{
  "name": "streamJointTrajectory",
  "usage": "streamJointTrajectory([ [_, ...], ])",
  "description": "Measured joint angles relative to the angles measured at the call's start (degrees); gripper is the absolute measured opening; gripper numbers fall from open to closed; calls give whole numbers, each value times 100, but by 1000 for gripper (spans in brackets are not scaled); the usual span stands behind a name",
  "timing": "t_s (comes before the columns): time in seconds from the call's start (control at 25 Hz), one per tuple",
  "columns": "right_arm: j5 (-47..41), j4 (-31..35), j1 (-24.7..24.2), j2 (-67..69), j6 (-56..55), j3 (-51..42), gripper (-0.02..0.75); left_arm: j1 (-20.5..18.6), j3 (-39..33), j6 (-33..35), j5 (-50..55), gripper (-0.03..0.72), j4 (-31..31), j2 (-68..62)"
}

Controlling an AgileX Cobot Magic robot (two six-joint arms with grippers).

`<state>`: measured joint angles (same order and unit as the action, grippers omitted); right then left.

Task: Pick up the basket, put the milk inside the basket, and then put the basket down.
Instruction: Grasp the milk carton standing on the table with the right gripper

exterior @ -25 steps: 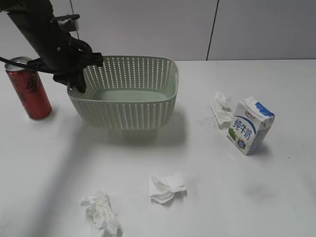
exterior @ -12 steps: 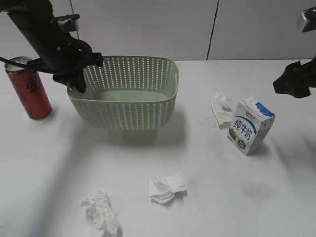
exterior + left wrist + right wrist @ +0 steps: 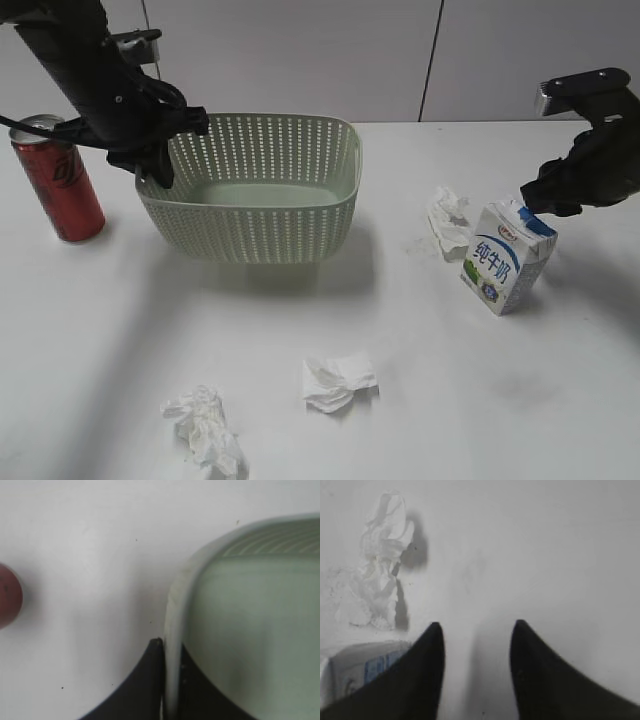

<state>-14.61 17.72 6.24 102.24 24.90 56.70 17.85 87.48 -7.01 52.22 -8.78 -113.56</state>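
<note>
Left gripper (image 3: 167, 680) jaws clenched on the basket (image 3: 255, 190) rim at its left end; right gripper (image 3: 475, 675), jaws parted, hangs beside the milk (image 3: 506, 255) standing on the tabletop (image 3: 450, 400). Centring over the carton before closing looks wise.

Right pincer (image 3: 535, 203) nearer milk (image 3: 506, 256) (jaws apart)

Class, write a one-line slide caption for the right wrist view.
Open end effector above the white table, milk at lower left, tissue beyond.
</note>
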Motion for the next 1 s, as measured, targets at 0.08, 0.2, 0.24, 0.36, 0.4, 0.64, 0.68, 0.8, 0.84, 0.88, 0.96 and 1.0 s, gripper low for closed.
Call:
streamJointTrajectory([
  [0.08,63,19,0,112,5,65,132,0,0,0,4,0,0,0],
  [0.2,174,39,0,128,5,100,8,0,0,0,4,0,7,0],
  [0.24,191,39,0,128,5,112,-3,0,0,0,4,0,8,0],
  [0.36,125,41,0,128,5,172,-5,0,0,0,4,0,13,0],
  [0.4,71,41,0,128,5,202,-3,0,0,0,4,0,13,0],
  [0.64,-152,47,0,-98,5,291,459,0,0,0,11,0,13,0],
  [0.68,-164,47,0,-168,10,314,547,0,0,0,11,0,13,0],
  [0.8,-195,47,0,-367,10,372,615,0,0,0,11,0,13,0],
  [0.84,-206,47,0,-438,10,378,621,0,0,0,11,0,13,0],
  [0.88,-223,42,0,-517,10,383,623,0,0,0,17,0,13,0],
  [0.96,-291,36,0,-676,10,384,625,0,0,0,17,0,13,0],
  [1.0,-371,36,0,-776,10,384,625,0,0,0,21,0,13,0],
])
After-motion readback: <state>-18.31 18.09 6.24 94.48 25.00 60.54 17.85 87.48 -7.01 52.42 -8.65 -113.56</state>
